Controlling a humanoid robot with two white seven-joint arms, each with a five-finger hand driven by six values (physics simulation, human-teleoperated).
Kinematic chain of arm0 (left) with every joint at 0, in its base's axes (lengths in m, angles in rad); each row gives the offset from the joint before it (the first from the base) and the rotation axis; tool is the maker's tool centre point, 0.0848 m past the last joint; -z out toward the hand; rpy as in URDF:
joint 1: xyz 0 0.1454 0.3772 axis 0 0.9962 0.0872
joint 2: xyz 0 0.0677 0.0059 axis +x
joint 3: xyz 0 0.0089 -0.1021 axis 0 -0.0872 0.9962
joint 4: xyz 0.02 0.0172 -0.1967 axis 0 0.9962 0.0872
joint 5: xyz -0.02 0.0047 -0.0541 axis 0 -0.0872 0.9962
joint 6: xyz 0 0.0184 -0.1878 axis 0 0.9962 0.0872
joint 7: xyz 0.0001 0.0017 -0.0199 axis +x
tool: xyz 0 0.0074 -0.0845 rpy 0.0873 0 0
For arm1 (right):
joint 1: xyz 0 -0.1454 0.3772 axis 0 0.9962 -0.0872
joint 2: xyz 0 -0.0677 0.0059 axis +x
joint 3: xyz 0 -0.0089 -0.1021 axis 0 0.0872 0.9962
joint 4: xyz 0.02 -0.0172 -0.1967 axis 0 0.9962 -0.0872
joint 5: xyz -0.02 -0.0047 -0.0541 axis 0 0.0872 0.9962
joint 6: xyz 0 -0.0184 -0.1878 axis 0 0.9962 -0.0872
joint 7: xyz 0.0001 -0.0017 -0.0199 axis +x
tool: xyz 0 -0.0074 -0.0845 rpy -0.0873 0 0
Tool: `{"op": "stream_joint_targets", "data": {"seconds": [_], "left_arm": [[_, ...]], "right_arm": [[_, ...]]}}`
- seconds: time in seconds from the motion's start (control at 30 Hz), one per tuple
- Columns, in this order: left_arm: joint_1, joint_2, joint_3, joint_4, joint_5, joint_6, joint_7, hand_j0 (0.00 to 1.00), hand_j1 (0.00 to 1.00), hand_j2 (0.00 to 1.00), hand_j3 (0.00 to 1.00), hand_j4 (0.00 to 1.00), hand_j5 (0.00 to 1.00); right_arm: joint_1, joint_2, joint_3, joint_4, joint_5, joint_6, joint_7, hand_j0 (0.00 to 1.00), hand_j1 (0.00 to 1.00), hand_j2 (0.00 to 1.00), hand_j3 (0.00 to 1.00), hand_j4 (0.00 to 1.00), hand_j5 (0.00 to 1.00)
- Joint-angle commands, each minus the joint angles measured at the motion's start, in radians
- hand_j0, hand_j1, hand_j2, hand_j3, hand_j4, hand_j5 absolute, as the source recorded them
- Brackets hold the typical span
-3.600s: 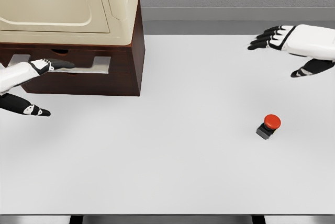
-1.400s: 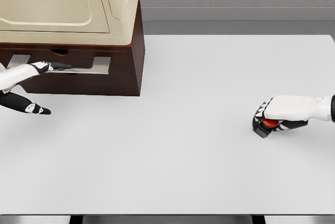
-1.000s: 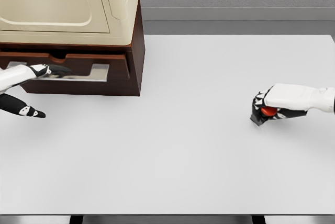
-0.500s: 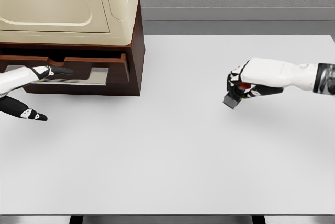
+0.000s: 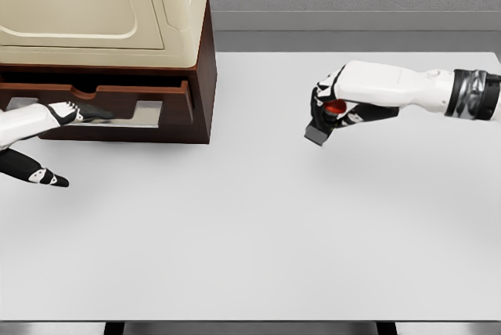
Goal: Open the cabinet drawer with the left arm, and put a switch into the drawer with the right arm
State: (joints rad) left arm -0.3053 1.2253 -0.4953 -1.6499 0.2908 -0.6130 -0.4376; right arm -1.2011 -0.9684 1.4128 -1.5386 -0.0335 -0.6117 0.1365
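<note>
The dark brown cabinet (image 5: 201, 69) stands at the table's back left. Its drawer (image 5: 129, 95) is pulled out a little. My left hand (image 5: 74, 113) comes in from the left edge with its fingers stretched flat into the silver handle plate (image 5: 141, 112), the thumb spread well below it. The switch (image 5: 316, 134), a black base with a red button, hangs above the table right of centre. My right hand (image 5: 333, 108) is shut on it, the base sticking out below the fingers and the red button showing between them.
A large cream-coloured appliance (image 5: 94, 6) sits on top of the cabinet and overhangs the drawer. The white table (image 5: 250, 233) stretches wide in front of the cabinet and between the two hands. A grey wall runs behind it.
My right hand closed on the switch, lifted it off the table and carried it up and left toward the cabinet. The drawer slid out a little with my left hand drawing back.
</note>
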Motion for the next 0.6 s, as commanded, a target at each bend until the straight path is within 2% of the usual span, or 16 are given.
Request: {"op": "stream_joint_targets", "data": {"seconds": [0.0, 0.23, 0.57], "left_arm": [[0.0, 0.002, -0.002, 0.004, 0.005, 0.002, 0.002, 1.0, 1.0, 1.0, 1.0, 1.0, 1.0], [0.032, 0.002, -0.002, 0.015, 0.01, 0.002, 0.0, 1.0, 1.0, 1.0, 1.0, 1.0, 1.0], [0.038, 0.028, 0.001, -0.002, 0.018, 0.002, -0.003, 1.0, 1.0, 1.0, 1.0, 1.0, 1.0]], "right_arm": [[0.0, 0.002, -0.001, -0.005, -0.016, 0.001, 0.0, 0.35, 0.35, 0.35, 0.35, 0.35, 0.35], [-0.018, -0.003, -0.001, -0.006, -0.025, 0.001, 0.0, 0.35, 0.35, 0.35, 0.35, 0.35, 0.35], [-0.04, -0.003, -0.001, -0.023, -0.057, 0.001, 0.0, 0.34, 0.34, 0.34, 0.34, 0.34, 0.34]]}}
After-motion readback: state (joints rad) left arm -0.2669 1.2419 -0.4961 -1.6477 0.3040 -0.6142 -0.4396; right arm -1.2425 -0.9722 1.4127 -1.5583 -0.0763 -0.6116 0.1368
